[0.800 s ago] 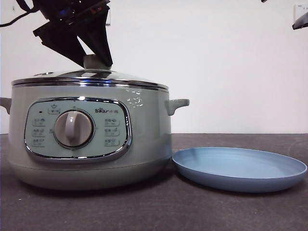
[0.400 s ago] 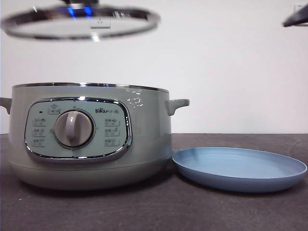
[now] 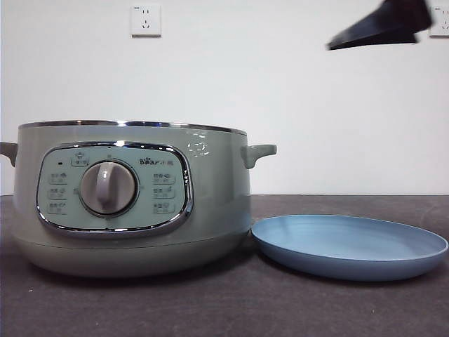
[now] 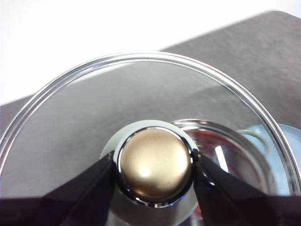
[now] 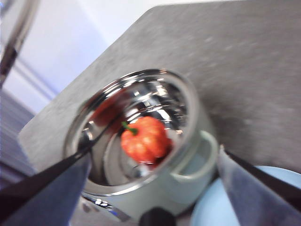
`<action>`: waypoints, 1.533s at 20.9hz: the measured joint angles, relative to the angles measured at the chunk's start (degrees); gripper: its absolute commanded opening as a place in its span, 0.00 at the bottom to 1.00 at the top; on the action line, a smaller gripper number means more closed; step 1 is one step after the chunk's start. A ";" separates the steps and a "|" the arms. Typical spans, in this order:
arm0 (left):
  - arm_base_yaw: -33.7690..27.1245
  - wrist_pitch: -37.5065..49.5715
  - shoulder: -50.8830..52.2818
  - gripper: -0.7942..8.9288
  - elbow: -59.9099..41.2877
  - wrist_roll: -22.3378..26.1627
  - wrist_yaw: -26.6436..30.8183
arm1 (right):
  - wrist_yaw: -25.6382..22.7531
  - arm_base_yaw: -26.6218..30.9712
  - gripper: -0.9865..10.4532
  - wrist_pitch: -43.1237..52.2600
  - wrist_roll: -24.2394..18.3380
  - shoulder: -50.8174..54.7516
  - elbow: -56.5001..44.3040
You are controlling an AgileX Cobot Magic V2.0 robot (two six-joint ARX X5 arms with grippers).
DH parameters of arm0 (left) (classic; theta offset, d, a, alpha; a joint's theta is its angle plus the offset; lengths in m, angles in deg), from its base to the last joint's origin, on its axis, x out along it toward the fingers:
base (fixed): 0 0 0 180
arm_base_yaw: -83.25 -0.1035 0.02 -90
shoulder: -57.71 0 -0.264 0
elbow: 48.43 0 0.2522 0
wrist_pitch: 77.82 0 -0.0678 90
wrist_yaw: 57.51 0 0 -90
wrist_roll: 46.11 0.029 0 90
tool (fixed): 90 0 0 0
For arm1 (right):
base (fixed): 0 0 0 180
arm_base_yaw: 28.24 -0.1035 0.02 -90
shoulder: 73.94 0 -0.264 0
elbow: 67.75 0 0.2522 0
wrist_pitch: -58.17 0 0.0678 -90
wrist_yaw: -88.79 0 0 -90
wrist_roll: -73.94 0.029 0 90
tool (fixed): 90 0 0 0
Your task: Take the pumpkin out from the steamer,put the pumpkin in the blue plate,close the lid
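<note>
The sage-green steamer (image 3: 133,196) stands open at the left of the table. The right wrist view looks down into the steamer (image 5: 188,183), where the orange-red pumpkin (image 5: 143,138) lies on the shiny bottom. My right gripper (image 5: 154,155) is open and high above the pot; its black tip shows at the top right of the front view (image 3: 382,24). My left gripper (image 4: 154,165) is shut on the knob (image 4: 150,153) of the glass lid (image 4: 94,108), held in the air, out of the front view. The blue plate (image 3: 351,246) lies right of the steamer, with nothing on it.
The steamer's side handle (image 3: 258,152) points toward the plate, which almost touches the pot's base. A wall socket (image 3: 146,20) is on the white wall behind. The dark table (image 3: 224,309) runs across the front.
The left gripper has lifted the lid off the steamer and up out of the front view. The black tip at the top right has moved left and lower into view.
</note>
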 measured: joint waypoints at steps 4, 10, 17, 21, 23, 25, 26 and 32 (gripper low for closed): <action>0.00 -1.64 2.89 0.07 0.00 0.00 5.44 | -0.04 -4.39 0.54 -2.21 -0.35 -6.14 6.01; 0.00 -3.28 5.92 0.07 0.00 0.02 11.15 | -5.92 -11.34 0.64 -10.93 -3.78 -15.72 17.68; 0.00 -6.43 6.88 0.07 0.00 0.02 15.98 | -20.24 -21.94 0.64 -26.91 -13.60 -33.09 38.58; 0.00 -6.84 6.86 0.07 0.00 0.13 20.04 | -24.48 -26.21 0.64 -29.05 -18.12 -42.34 46.53; 0.00 -7.17 6.84 0.07 0.00 0.87 22.64 | -26.58 -27.30 0.64 -29.07 -19.37 -46.64 48.19; 0.00 -7.93 6.84 0.07 0.00 1.33 25.75 | -27.36 -27.74 0.64 -28.55 -20.11 -50.42 48.43; 0.00 -8.33 6.86 0.07 0.00 1.53 26.82 | -27.63 -27.76 0.64 -28.44 -20.37 -52.09 48.43; 0.00 -9.38 6.91 0.07 0.00 2.43 28.41 | -28.89 -26.36 0.63 -26.97 -21.27 -57.75 48.87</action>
